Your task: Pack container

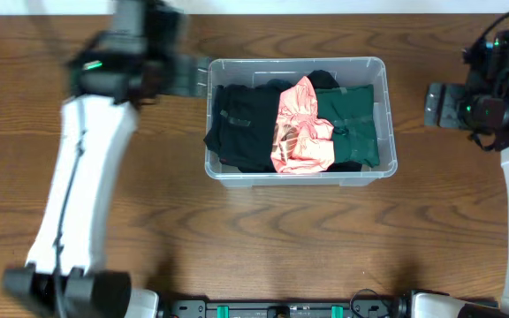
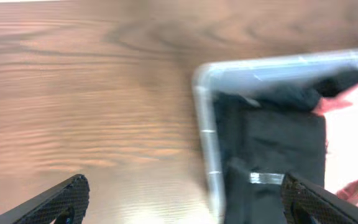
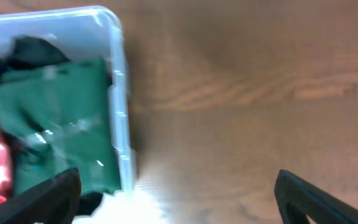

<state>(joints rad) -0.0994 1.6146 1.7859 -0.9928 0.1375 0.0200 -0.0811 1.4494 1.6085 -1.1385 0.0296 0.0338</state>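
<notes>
The clear plastic container [image 1: 299,62] stands on the wooden table at centre back. It holds a black garment [image 1: 241,124], a pink garment [image 1: 303,128] and a green garment [image 1: 352,119]. My left gripper [image 1: 194,78] is open and empty, and hovers at the container's left wall. In the left wrist view its fingers [image 2: 185,205] straddle the container's wall [image 2: 207,124], with the black garment [image 2: 278,137] inside. My right gripper [image 1: 435,104] is open and empty, right of the container. The right wrist view [image 3: 179,199] shows the container's wall [image 3: 118,93] and the green garment [image 3: 55,118].
Bare wooden table [image 1: 263,238] lies around the container. The arm bases stand along the front edge [image 1: 281,309]. The left arm's white link [image 1: 78,185] stretches over the left side of the table.
</notes>
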